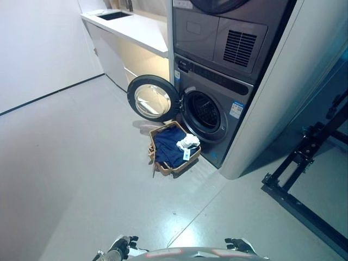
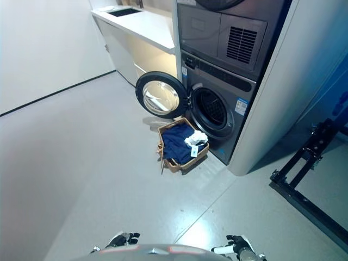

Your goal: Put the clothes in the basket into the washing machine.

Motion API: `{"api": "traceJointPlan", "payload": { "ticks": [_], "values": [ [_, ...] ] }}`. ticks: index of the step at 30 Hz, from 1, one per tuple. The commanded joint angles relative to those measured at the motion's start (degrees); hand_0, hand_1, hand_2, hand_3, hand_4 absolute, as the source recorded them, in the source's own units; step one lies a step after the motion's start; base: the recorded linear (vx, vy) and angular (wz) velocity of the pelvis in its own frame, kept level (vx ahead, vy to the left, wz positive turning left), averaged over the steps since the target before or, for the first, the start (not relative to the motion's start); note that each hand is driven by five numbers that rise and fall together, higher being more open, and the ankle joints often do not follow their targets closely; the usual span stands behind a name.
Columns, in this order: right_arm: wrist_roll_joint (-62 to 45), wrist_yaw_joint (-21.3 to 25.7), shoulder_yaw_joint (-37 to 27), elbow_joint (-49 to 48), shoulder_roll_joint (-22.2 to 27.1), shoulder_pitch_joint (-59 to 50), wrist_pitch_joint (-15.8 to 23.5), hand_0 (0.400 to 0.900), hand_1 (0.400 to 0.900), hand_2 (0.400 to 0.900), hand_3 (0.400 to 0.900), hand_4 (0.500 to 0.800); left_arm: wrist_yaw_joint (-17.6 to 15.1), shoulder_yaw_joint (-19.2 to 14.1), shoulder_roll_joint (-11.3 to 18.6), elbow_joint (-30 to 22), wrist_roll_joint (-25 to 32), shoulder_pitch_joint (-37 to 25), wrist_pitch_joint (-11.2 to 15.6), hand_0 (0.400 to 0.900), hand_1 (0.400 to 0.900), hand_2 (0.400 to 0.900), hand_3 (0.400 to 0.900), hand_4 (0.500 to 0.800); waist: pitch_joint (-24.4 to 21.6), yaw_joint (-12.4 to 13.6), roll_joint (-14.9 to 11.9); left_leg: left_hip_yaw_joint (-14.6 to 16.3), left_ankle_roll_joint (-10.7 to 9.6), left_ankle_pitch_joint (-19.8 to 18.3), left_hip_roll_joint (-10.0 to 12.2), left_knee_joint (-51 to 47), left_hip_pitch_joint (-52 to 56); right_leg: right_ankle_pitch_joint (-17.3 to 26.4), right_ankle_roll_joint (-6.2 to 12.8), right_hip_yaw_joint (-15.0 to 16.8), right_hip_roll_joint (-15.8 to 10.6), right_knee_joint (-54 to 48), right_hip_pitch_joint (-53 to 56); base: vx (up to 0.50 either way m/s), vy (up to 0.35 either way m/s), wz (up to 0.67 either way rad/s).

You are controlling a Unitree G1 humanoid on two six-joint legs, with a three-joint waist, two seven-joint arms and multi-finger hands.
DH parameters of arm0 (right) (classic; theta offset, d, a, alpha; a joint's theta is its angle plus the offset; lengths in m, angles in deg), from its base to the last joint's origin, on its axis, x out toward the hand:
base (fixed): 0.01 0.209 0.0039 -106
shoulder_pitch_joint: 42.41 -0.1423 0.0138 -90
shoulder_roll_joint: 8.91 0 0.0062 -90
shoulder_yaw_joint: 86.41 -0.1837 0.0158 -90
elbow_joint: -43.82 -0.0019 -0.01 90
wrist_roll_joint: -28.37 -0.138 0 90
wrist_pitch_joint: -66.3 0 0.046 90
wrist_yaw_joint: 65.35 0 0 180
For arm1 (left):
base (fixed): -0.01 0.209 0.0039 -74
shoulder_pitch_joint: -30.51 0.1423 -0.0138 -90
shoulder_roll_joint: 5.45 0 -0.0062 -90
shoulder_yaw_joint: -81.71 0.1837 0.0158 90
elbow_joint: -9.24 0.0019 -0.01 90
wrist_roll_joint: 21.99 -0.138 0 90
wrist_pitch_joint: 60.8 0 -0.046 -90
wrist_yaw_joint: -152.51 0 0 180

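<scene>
The basket [image 1: 174, 149] sits on the floor [image 1: 81, 179] at 12 o'clock, well apart from the robot, just in front of the washing machine [image 1: 209, 117]. It holds a dark blue garment [image 1: 168, 148] with a white garment [image 1: 188, 142] on top at its 3 o'clock side. The machine door [image 1: 153, 98] is swung open toward 9 o'clock, leaving the drum opening [image 1: 205, 111] exposed.

Step in hand, as judged: approach; no garment is picked up yet. The next move calls for closing on the basket, then reaching down to the clothes.

The left robot hand [image 1: 120, 247] at 7 o'clock and the right robot hand [image 1: 238, 245] at 5 o'clock show only at the lower edge; their fingers are spread.

Clearance: bare floor lies between robot and basket. A black metal frame [image 1: 304, 174] stands at 3 o'clock; the white surface [image 1: 136, 27] runs at 11 o'clock.
</scene>
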Motion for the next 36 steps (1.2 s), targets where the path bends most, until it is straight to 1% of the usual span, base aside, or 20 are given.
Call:
{"api": "traceJointPlan", "payload": {
  "ticks": [1,3,4,6,9,12,14,15,16,18,19,20,21,23,26,28,30,32,34,36],
  "values": [
    [-1.7,0.5,3.0,-0.7,1.2,-3.1,1.4,0.9,0.9,0.9,0.9,0.8,-0.8,-2.1,1.7,-0.6,1.9,-3.0,0.7,0.9,0.9,0.9,0.9,0.8,2.3,0.9,-5.1,-1.1,0.6,-6.9,-1.7,16.2,-6.7,-1.7,-0.27,2.6,-0.9,3.5,-1.8,0.05,-0.192,-0.03],
    [-1.7,0.7,2.9,-1.1,1.4,-2.7,1.5,0.9,0.9,0.9,0.9,0.8,-1.0,-2.2,1.6,-1.7,2.4,-3.3,0.9,0.9,0.9,0.9,0.9,0.8,4.7,2.3,-5.9,-2.8,0.0,-3.6,-2.1,30.9,-13.6,-2.0,-1.42,2.3,-0.7,3.9,-0.3,0.05,-0.217,0.09],
    [-1.8,0.9,2.8,-1.3,1.5,-2.7,1.5,0.9,0.9,0.9,0.9,0.8,-1.3,-2.4,1.7,-1.6,2.7,-3.7,1.1,0.9,0.9,0.9,0.9,0.8,5.7,3.0,-6.3,-3.6,-0.4,-1.0,-3.1,35.0,-16.5,-2.2,-1.82,2.0,-0.8,3.9,0.1,0.06,-0.199,0.2],
    [-2.1,1.3,2.6,-1.0,1.8,-2.7,1.5,0.9,0.9,0.9,0.9,0.8,-1.6,-3.1,1.9,-1.0,3.7,-3.9,1.4,0.9,0.9,0.9,0.9,0.8,6.3,3.4,-6.7,-3.2,-0.8,0.8,-3.6,39.1,-21.5,-2.9,-2.24,1.0,-1.0,3.4,1.0,0.15,-0.146,0.19],
    [-2.6,1.9,3.2,-1.1,1.4,-3.4,1.8,0.9,0.9,0.9,0.9,0.8,-2.5,-3.9,2.3,0.0,4.3,-3.8,1.7,0.9,0.9,0.9,0.9,0.8,5.7,4.6,-6.0,-3.0,-0.6,1.5,-4.8,28.4,-26.1,-5.0,-1.92,1.7,0.4,2.1,3.2,0.28,-0.054,-0.17],
    [-2.6,2.5,4.5,-1.4,0.7,-3.7,2.0,0.9,0.9,0.9,0.9,0.8,-3.5,-4.0,2.6,1.2,5.0,-3.1,1.7,0.9,0.9,0.9,0.9,0.8,5.0,5.5,-4.7,-3.2,-1.3,6.2,-0.3,8.5,-25.4,-7.4,-0.82,3.6,1.9,0.4,7.0,0.41,0.037,-0.43],
    [-2.5,2.8,4.8,-1.3,0.6,-4.0,2.0,0.9,0.9,0.9,0.9,0.8,-4.0,-4.2,2.3,1.7,5.0,-2.8,1.7,0.9,0.9,0.9,0.9,0.8,4.5,5.6,-4.5,-0.9,-1.8,7.9,2.0,-0.1,-25.7,-8.8,0.23,4.7,1.4,0.0,9.2,0.43,0.103,-0.54],
    [-2.4,2.7,4.8,-1.2,0.6,-4.0,1.9,0.9,0.9,0.9,0.9,0.8,-4.0,-4.4,2.1,1.7,5.0,-2.5,1.5,0.9,0.9,0.9,0.9,0.8,4.1,5.6,-4.3,-0.1,-1.9,8.5,2.6,0.1,-25.4,-9.2,0.66,5.4,1.1,0.0,10.5,0.51,0.165,-0.76],
    [-2.2,2.5,4.5,-1.0,0.4,-4.0,1.7,0.9,0.9,0.9,0.9,0.8,-4.1,-4.7,2.0,2.1,4.8,-1.9,1.4,0.9,0.9,0.9,0.9,0.8,3.0,6.0,-4.5,0.7,-1.4,8.4,2.4,0.4,-23.9,-9.8,1.1,6.2,0.6,0.4,11.9,0.53,0.201,-0.72],
    [-2.1,2.4,4.3,-0.7,-0.1,-3.8,1.7,0.9,0.9,0.9,0.9,0.8,-4.1,-4.7,2.7,2.0,4.7,-2.3,1.3,0.9,0.9,0.9,0.9,0.8,1.1,6.5,-5.3,0.3,-0.8,11.3,1.4,0.4,-22.6,-10.0,1.96,6.7,-0.9,3.5,12.2,0.6,0.232,-0.47],
    [-2.2,2.2,4.1,-0.9,-0.2,-3.4,1.8,0.9,0.9,0.9,0.9,0.8,-4.0,-4.5,3.1,1.6,4.6,-2.4,1.3,0.9,0.9,0.9,0.9,0.8,0.5,6.3,-5.8,0.4,-0.2,10.8,0.7,1.3,-21.9,-9.1,2.8,7.0,-1.7,6.8,11.4,0.54,0.222,-0.23],
    [-2.3,2.0,3.7,-1.0,-0.3,-3.0,1.7,0.9,0.9,0.9,0.9,0.8,-3.8,-4.2,3.5,1.3,4.2,-2.6,1.5,0.9,0.9,0.9,0.9,0.8,-0.1,6.3,-6.4,0.5,0.6,10.0,-0.3,2.1,-21.0,-5.1,3.85,7.5,-2.3,11.1,9.6,0.44,0.227,-0.09],
    [-2.5,1.7,3.3,-1.1,-0.3,-2.9,1.8,0.9,0.9,0.9,0.9,0.8,-3.7,-3.8,3.7,1.1,4.0,-2.8,1.5,0.9,0.9,0.9,0.9,0.8,-0.2,6.0,-7.1,0.8,1.6,8.7,-1.7,3.2,-20.2,0.6,5.1,7.8,-3.4,16.4,7.9,0.44,0.254,0.06],
    [-2.5,1.3,2.9,-1.3,-0.4,-2.6,1.6,0.9,0.9,0.9,0.9,0.8,-3.5,-3.2,4.4,-0.5,3.8,-3.7,1.5,0.9,0.9,0.9,0.9,0.8,0.4,5.1,-7.2,1.1,3.8,5.3,-3.6,4.9,-17.6,11.5,5.63,8.4,-4.7,29.2,3.2,0.38,0.285,0.14],
    [-2.2,1.3,2.7,-1.8,-0.5,-2.6,1.7,0.9,0.9,0.9,0.9,0.8,-3.5,-2.6,4.8,-1.2,4.0,-5.1,1.7,0.9,0.9,0.9,0.9,0.8,2.5,3.3,-4.6,0.4,6.0,2.3,-4.2,4.7,-12.3,13.8,5.53,6.5,-4.4,41.8,-4.9,0.34,0.288,0.12],
    [-2.2,1.2,2.3,-2.2,-0.1,-2.3,1.8,0.9,0.9,0.9,0.9,0.8,-3.4,-2.3,5.1,-2.1,4.2,-5.5,1.7,0.9,0.9,0.9,0.9,0.8,3.6,2.1,-3.3,-1.2,6.3,1.4,-4.3,3.5,-8.7,9.2,4.2,4.7,-5.0,43.8,-10.6,0.42,0.215,0.3],
    [-2.6,1.2,1.4,-1.6,0.1,-1.8,1.5,0.9,0.9,0.9,0.9,0.8,-3.3,-2.1,5.2,-2.5,4.3,-6.2,2.0,0.9,0.9,0.9,0.9,0.8,4.4,0.7,-2.7,-3.1,5.9,0.1,-4.8,2.1,-4.7,3.6,2.87,1.8,-5.9,36.6,-14.0,0.46,0.091,0.48],
    [-2.8,1.3,0.8,-1.1,0.0,-1.5,1.4,0.9,0.9,0.9,0.9,0.8,-2.9,-1.9,5.0,-1.7,4.1,-6.4,2.1,0.9,0.9,0.9,0.9,0.8,4.6,0.0,-2.8,-4.4,5.3,-1.4,-5.3,1.5,-2.4,3.0,2.99,0.5,-6.4,27.9,-15.2,0.41,-0.018,0.41],
    [-2.4,1.1,-0.1,-1.3,0.1,-1.2,1.3,0.9,0.9,0.9,0.9,0.8,-2.7,-1.5,4.7,-0.5,3.7,-6.5,2.3,0.9,0.9,0.9,0.9,0.8,4.6,-0.9,-3.9,-5.8,4.6,-3.6,-6.4,-0.1,1.3,5.8,4.13,0.1,-6.6,11.8,-15.9,0.48,-0.097,0.44],
    [-1.6,1.1,-0.4,-1.8,0.3,-1.3,1.1,0.9,0.9,0.9,0.9,0.8,-2.6,-1.7,4.6,0.7,3.6,-6.6,2.6,0.9,0.9,0.9,0.9,0.8,4.7,-1.2,-4.7,-6.6,4.0,-5.5,-6.9,-0.6,3.6,10.0,5.6,-0.7,-7.5,1.8,-16.5,0.48,-0.099,0.38]
  ]
}}
